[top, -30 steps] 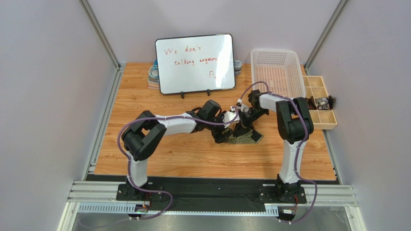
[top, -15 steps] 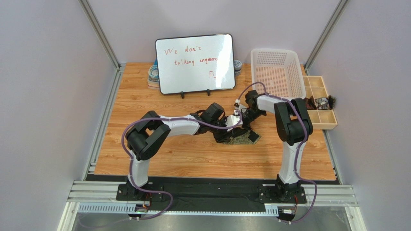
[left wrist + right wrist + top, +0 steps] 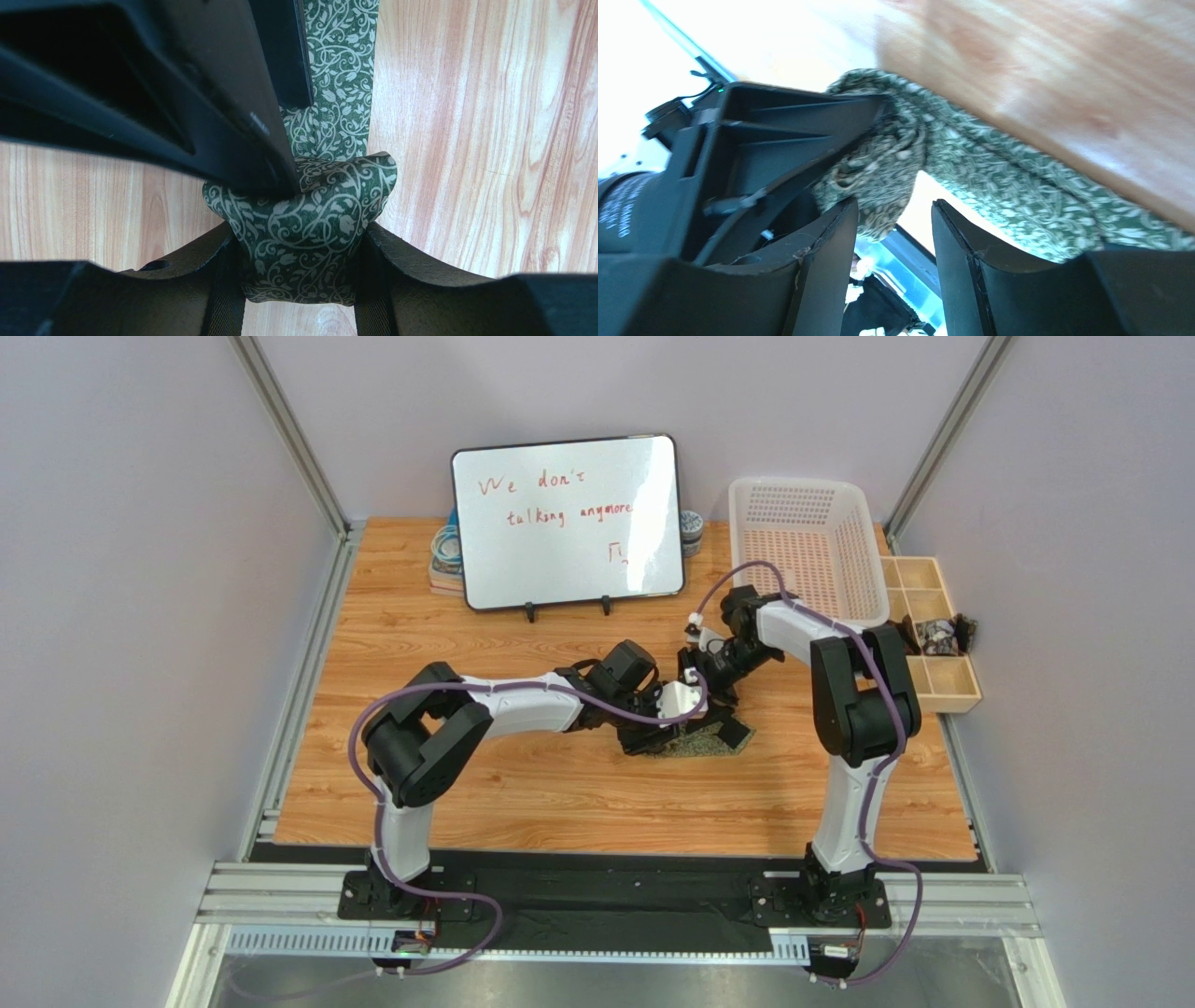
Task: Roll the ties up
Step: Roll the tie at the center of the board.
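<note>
1. The light wooden plank-pattern bench [image 3: 491, 798] was boxed in by grey wall panels [image 3: 140, 616] on the left, right and rear, with a silver metal rail [image 3: 267, 896] along the near edge.
2. Open room was the bare wood across the left half and the near strip.
3. The rear centre was taken by a white whiteboard [image 3: 568, 521] with red writing. A white plastic mesh basket [image 3: 800, 546] filled the rear-right corner, and a tan organiser tray [image 3: 933, 637] sat at the right edge.
4. The dark green necktie [image 3: 309, 224] with a cream vine pattern lay on the bench right of centre, between the two claws and well apart from the basket and whiteboard.
5. One end was wound into a fat roll. The flat remainder ran straight away from it along the wood grain, toward the bench's right side, so the long axis ran left to right in the top view.
6. The left claw [image 3: 298, 252] was clamped on the roll, with black fingers [image 3: 175, 294] pressed against its two sides.
7. The right claw [image 3: 892, 210] had its jaws apart with nothing between them. One tip sat right at the roll, but I could not tell if it touched.
8. Both claws crowded the same spot, with hardly any room between them.
</note>
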Motion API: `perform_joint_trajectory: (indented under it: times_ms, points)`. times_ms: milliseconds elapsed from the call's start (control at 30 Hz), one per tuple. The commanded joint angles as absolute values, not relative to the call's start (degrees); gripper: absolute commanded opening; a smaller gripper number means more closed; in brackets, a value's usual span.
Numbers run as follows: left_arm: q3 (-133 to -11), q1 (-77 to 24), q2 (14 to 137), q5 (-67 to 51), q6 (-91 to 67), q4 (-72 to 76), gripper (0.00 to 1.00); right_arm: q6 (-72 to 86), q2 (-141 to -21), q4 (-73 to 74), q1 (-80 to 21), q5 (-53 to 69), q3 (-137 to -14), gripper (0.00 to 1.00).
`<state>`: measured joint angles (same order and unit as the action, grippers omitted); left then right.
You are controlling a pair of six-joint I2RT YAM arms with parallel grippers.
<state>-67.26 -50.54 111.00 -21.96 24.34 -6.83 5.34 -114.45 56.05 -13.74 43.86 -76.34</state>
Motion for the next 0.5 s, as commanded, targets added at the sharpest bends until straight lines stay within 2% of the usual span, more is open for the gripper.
perform_joint_trajectory:
  times_ms: [0,233,467]
  points:
    - [-66.6,-51.1,113.6,-20.2,25.8,-15.7,0.23,7.1,-111.7,55.0,-14.7,50.0,-76.4,0.5]
    - [-66.2,-51.1,113.5,-20.3,26.1,-15.7,0.23,4.5,-109.5,58.4,-10.5,50.6,-77.0,0.49]
    - [-66.4,-51.1,113.6,-20.9,25.4,-15.3,0.25,4.3,-108.7,56.7,-13.6,51.0,-75.1,0.49]
